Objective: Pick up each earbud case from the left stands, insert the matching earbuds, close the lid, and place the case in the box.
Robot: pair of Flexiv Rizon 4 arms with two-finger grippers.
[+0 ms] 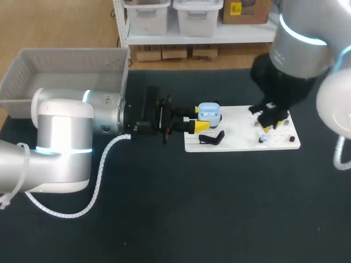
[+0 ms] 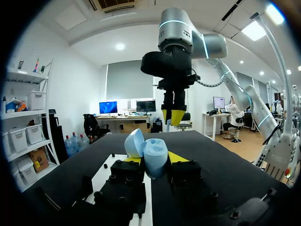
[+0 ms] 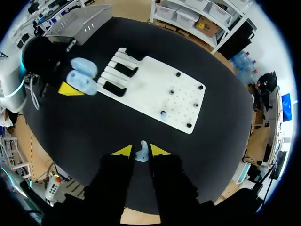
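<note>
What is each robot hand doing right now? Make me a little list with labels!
left gripper: shut on the light blue earbud case, whose lid is open
right gripper: shut on one light blue earbud, above the table
second earbud: sitting on the white board
black stand: on the board, beside the case
box: gray, behind the left arm

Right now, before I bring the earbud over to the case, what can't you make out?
- Sockets inside the earbud case: its own rim hides them in the left wrist view, and they are too small in the head and right wrist views.
- Held earbud: too small to tell which side it fits; in the head view the right gripper hides it.
- Second earbud on the white board: only a speck.
</note>
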